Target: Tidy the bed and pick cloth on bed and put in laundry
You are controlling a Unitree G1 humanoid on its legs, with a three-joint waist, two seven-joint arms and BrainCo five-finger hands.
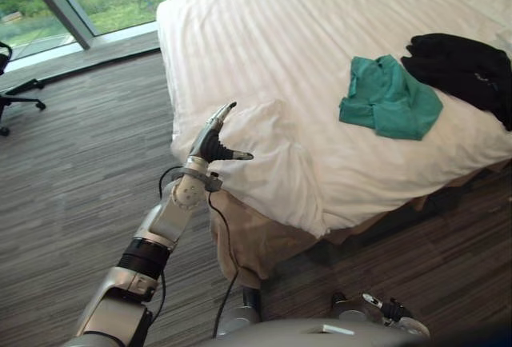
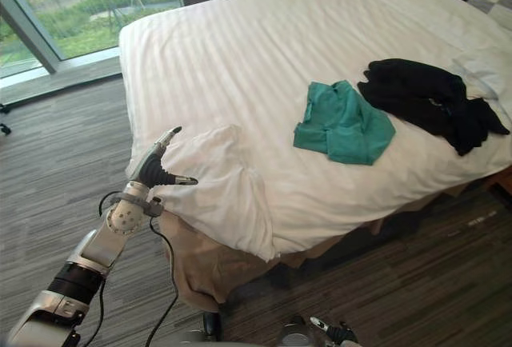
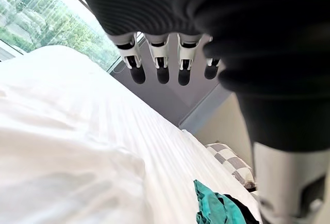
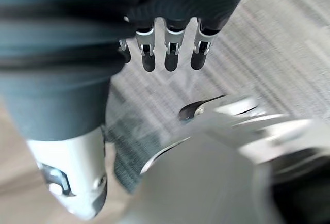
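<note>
Teal cloth (image 1: pixel 390 97) lies bunched on the bed (image 1: pixel 264 35), close to the bed edge that faces the robot and toward the pillow end. A black cloth (image 1: pixel 464 67) sits just beside it, further toward the pillows (contact between the two: cannot tell). The teal heap has no strong direction. Its outline looks slightly longer along that near bed edge than across it, with one notched side turned toward the bed's middle. The black cloth is clearly the longer piece, and its long axis runs roughly across the bed. The left hand (image 1: pixel 214 141) is raised at the bed's near corner, over a rumpled sheet corner (image 1: pixel 268 143), with the fingers (image 3: pixel 162 66) straight and spread, thumb out, holding nothing. The right hand (image 4: pixel 170 53) hangs low beside the bed's near edge with its fingers straight and pointing at the floor, also empty. Key relation: both cloths lie well apart from the left hand, off to its right along the bed edge. Judgement: the left hand is the one already up at bed level, but the cloths sit on the right arm's side. Either hand would probably need the robot to shift along the bed toward the pillows before a grasp from above on the teal heap's middle.
</note>
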